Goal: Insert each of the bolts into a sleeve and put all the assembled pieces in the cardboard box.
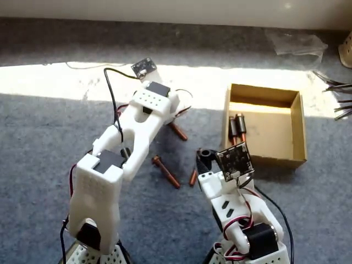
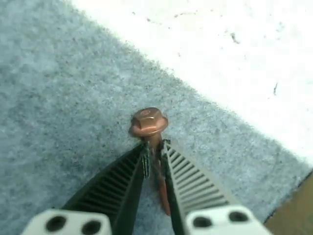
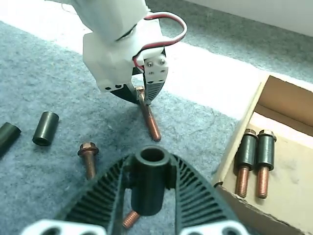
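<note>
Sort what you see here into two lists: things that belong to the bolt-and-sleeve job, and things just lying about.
Job: bolt in the left claw; sleeve in the right claw; loose bolts; spare sleeves; assembled pieces, two, in the cardboard box.
Lying about: clear plastic bag; dark wires at the table's edge.

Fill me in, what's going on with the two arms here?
Mid-assembly. The left gripper is shut on a copper bolt just under its head, over the carpet. The right gripper is shut on a black sleeve, open end up. Two assembled pieces lie in the cardboard box. Two loose bolts and two loose sleeves lie on the carpet.
</note>
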